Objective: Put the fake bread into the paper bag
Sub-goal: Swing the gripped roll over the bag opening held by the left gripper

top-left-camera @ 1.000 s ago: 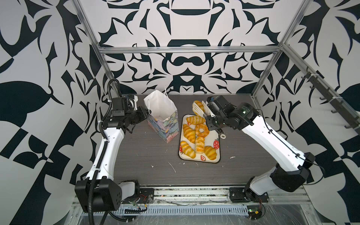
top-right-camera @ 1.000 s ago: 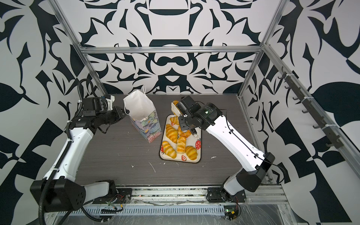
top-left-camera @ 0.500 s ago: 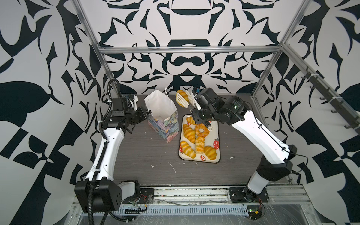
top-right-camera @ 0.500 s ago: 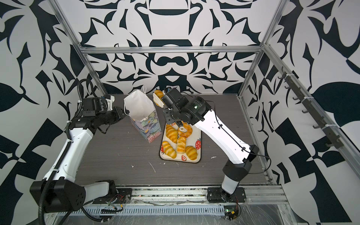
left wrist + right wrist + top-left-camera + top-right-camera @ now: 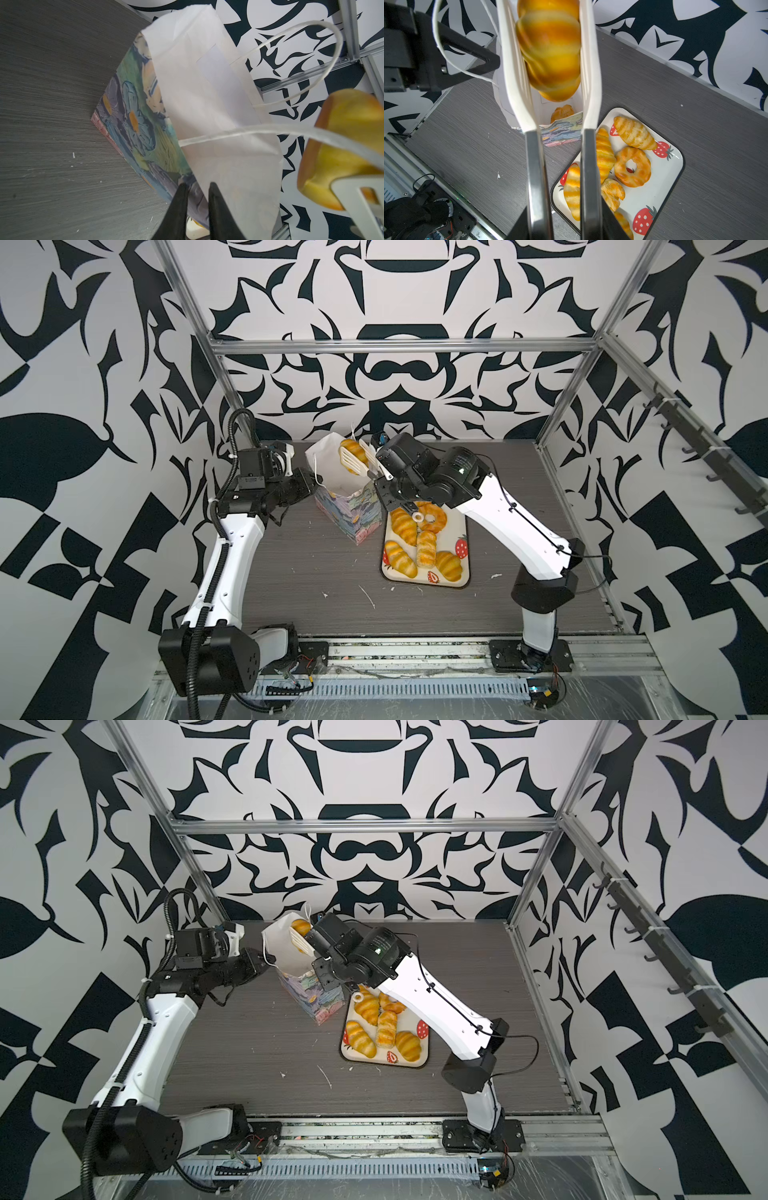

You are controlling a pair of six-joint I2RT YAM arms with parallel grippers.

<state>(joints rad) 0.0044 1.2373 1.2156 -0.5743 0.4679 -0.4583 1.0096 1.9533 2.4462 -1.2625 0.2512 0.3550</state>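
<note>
**Bagging station, both top views and both wrist views.** The paper bag stands upright and open on the dark table, toward the far side and left of centre. The strawberry-printed tray lies just beside it on the right.

The left gripper comes in from the left. Its black jaws are drawn narrow beside the bag's left wall at the rim, with nothing pinched between them.

The right gripper reaches across from the right. Its jaws are closed on the metal handles of a pair of tongs, not on the bread itself. The tongs' white slotted blades clamp one croissant-shaped roll of the fake bread, which hangs over the bag's open mouth near its far rim.

In the right wrist view, a second pastry lies at the bottom of the bag.

The remaining fake bread rests on the tray: a ring doughnut at its far end and several striped rolls lying close together, some touching.
</note>
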